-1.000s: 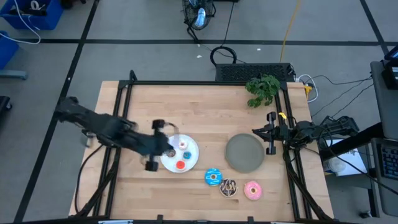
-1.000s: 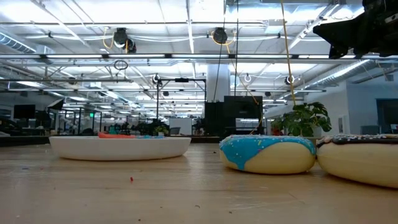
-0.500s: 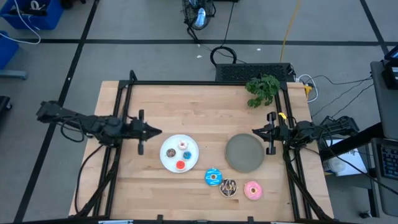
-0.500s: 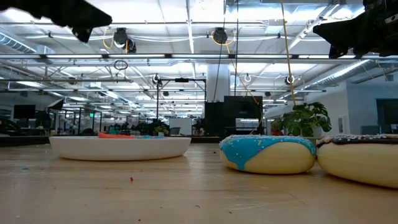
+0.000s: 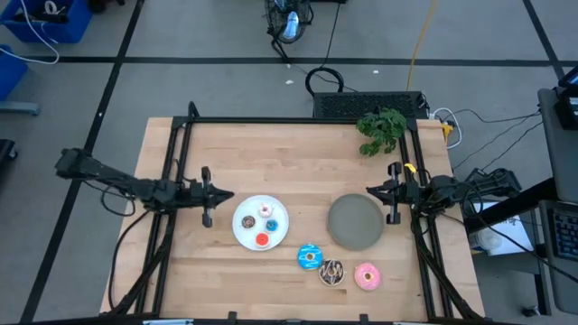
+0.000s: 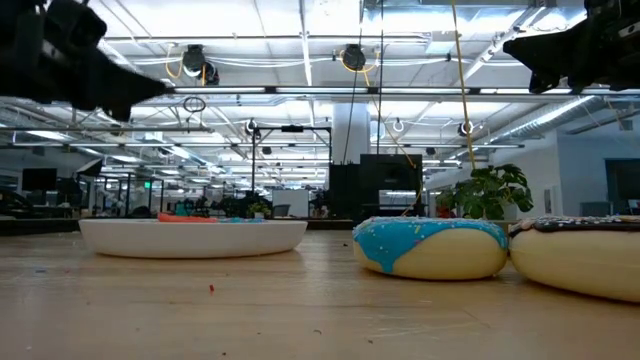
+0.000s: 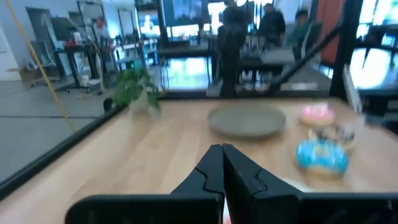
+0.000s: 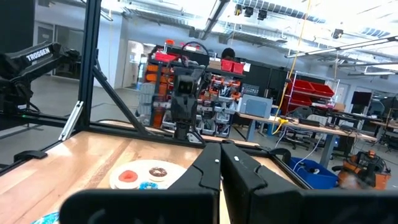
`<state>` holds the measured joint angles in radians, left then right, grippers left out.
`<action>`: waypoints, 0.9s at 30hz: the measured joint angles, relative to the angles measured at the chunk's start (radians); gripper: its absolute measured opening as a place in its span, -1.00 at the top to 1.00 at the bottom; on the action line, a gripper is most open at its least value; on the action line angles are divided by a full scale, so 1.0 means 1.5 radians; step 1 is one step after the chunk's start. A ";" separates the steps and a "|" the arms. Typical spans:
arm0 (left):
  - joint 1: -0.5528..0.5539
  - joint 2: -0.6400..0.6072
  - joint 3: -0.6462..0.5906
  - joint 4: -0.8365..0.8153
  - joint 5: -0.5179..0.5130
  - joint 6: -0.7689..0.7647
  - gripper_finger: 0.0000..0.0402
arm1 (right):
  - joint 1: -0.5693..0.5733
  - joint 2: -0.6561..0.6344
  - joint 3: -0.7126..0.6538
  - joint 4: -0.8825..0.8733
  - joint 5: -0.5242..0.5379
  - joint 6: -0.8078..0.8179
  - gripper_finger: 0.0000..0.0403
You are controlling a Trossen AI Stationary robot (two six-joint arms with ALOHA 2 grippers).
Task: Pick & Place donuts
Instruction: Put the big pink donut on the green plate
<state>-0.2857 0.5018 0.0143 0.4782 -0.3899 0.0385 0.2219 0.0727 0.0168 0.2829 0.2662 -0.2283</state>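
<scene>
Several small donuts lie on the white plate [image 5: 282, 219]: brown [image 5: 248, 221], white-pink [image 5: 266, 211], blue [image 5: 271, 225] and red [image 5: 262, 239]. Three larger donuts rest on the wood near the front edge: blue [image 5: 310, 257], chocolate sprinkled [image 5: 331, 272] and pink [image 5: 367, 275]. The grey plate [image 5: 355, 222] holds nothing. My left gripper [image 5: 226, 194] hovers level just left of the white plate, shut and holding nothing. My right gripper [image 5: 370, 191] waits at the right side, above the grey plate's far right rim, also shut and holding nothing.
A green plant [image 5: 381, 128] stands at the far right corner of the table. Black frame rails [image 5: 289, 120] run along the table's edges. Bare wood lies between the two plates and across the far half of the table. People show in the room beyond in the left wrist view.
My left gripper has drawn back from above the white plate toward the table's left edge, sunk lower, and tipped from pointing down to pointing level. It stays shut and carries nothing. The donuts and plates have not moved.
</scene>
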 joint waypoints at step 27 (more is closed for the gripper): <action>0.000 0.001 -0.003 -0.029 -0.008 0.070 0.82 | 0.152 0.554 0.683 -0.571 0.264 0.225 1.00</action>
<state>-0.2863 0.5037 0.0101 0.4348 -0.4023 0.1438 0.4499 0.9040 1.0409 -0.5730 0.6617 0.1097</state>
